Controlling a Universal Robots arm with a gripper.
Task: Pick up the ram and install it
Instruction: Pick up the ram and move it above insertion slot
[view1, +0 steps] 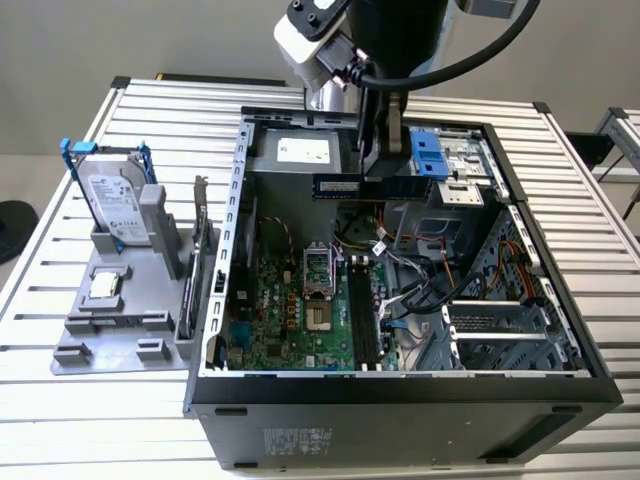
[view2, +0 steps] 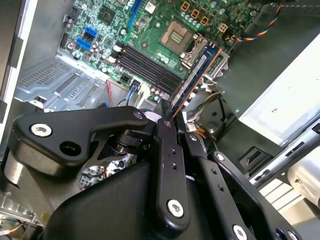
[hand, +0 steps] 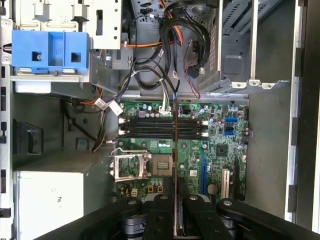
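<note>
My gripper (view1: 383, 168) is shut on the ram (view1: 372, 187), a slim dark-blue-green stick held level over the open computer case (view1: 232, 200), above the back of the motherboard (view1: 290, 310). In the second wrist view the ram (view2: 196, 74) sticks out from between the black fingers (view2: 167, 125) toward the board. The first wrist view shows the ram (hand: 175, 145) edge-on as a thin strip crossing the dark memory slots (hand: 150, 127). In the exterior view those slots (view1: 362, 320) lie lower down, nearer the case's front, with free air between them and the ram.
A grey holder (view1: 120, 320) on the exterior view's left carries a silver hard drive in a blue frame (view1: 112, 198) and an expansion card (view1: 198, 255). Loose cables (view1: 400, 265), a blue drive bracket (view1: 425, 152) and the CPU socket (view1: 316, 270) crowd the case.
</note>
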